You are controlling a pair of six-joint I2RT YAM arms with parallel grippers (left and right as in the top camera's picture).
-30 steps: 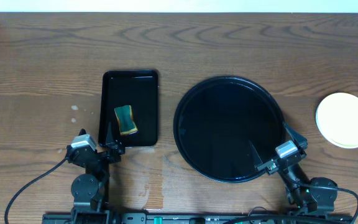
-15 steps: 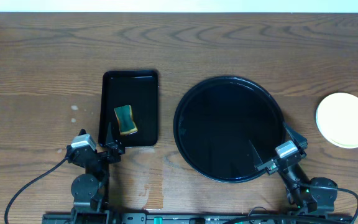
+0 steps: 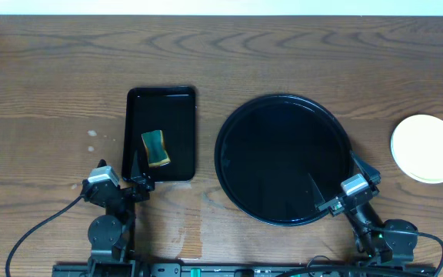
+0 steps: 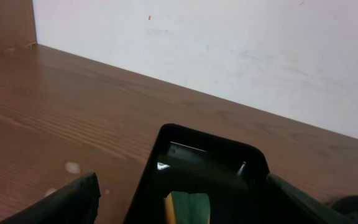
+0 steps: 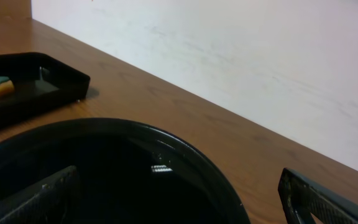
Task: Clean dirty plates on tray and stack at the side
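Note:
The large round black tray sits right of centre with nothing on it; its rim also shows in the right wrist view. A stack of pale plates, pale yellow on top, rests on the bare wood tabletop at the right edge. How many plates are in the stack cannot be told. My left gripper is open and empty at the near end of the small rectangular tray. My right gripper is open and empty over the round tray's near right rim.
A small rectangular black tray at the left holds a green-and-yellow sponge, also seen in the left wrist view. Small pale spots mark the wood left of it. A white wall runs along the far table edge.

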